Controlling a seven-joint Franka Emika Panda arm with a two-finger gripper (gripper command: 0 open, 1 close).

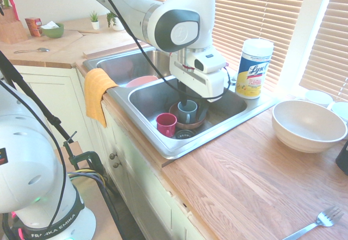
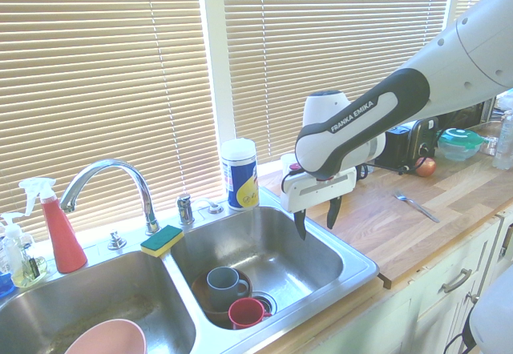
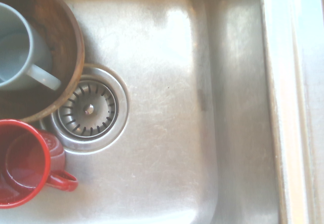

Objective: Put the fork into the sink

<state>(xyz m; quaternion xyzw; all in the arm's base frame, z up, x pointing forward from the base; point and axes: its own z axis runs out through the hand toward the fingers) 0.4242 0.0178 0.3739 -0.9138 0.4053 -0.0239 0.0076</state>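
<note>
Wooden counter (image 1: 234,169) fills the first exterior view's lower right, where the fork (image 1: 321,222) lies. The second shows the gripper (image 2: 317,219) plainly, fingers apart over the sink (image 2: 264,246), and a green-yellow sponge (image 2: 162,240) left of centre.

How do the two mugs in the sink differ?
The blue-grey mug sits inside the brown bowl, while the red mug stands outside it. The red mug is nearer the drain strainer's side of the basin's cabinet edge; the blue-grey one is farther from that edge. Both are upright, with one handle each.
</note>
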